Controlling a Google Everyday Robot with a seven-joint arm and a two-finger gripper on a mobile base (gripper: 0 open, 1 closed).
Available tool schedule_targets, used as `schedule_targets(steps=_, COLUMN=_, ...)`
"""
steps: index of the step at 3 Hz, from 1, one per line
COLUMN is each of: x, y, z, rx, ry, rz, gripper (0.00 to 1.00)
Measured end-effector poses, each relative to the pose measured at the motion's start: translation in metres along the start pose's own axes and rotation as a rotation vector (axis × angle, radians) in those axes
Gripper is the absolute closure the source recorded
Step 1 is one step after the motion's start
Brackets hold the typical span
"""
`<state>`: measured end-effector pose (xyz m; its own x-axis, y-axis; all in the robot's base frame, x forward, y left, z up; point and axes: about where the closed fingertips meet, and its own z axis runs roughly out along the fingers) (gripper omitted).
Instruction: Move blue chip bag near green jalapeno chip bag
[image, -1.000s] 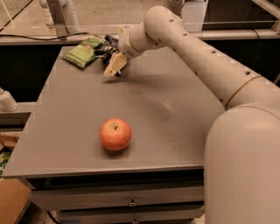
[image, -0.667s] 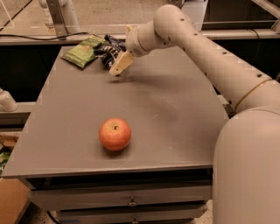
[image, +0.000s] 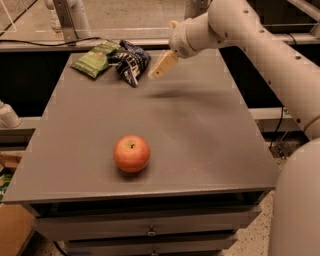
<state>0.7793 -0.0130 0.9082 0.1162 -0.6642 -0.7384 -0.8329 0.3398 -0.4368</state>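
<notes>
The blue chip bag (image: 131, 61) lies on the grey table (image: 200, 130) at the back left, wrinkled, with white lettering. The green jalapeno chip bag (image: 95, 58) lies flat right beside it on its left, and their edges touch. My gripper (image: 162, 56) hangs just right of the blue bag, a little above the table. It is open, holds nothing, and stands apart from the bag. One cream finger (image: 162, 65) points down and left toward the bag.
A red apple (image: 131, 153) sits on the front middle of the table. My arm (image: 260, 45) reaches in from the right over the table's back right corner. Drawers (image: 150, 230) sit under the front edge. A railing runs behind the table.
The gripper has drawn back from the blue bag to the right and up. The blue bag lies beside the green bag.
</notes>
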Motion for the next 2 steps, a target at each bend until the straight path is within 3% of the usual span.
schedule_targets(steps=1, x=0.021, y=-0.0144, z=-0.0414, rx=0.056, ry=0.022, rz=0.063, gripper=0.0)
schedule_targets(steps=2, x=0.021, y=-0.0143, z=-0.0412, rx=0.055, ry=0.022, rz=0.063, gripper=0.0)
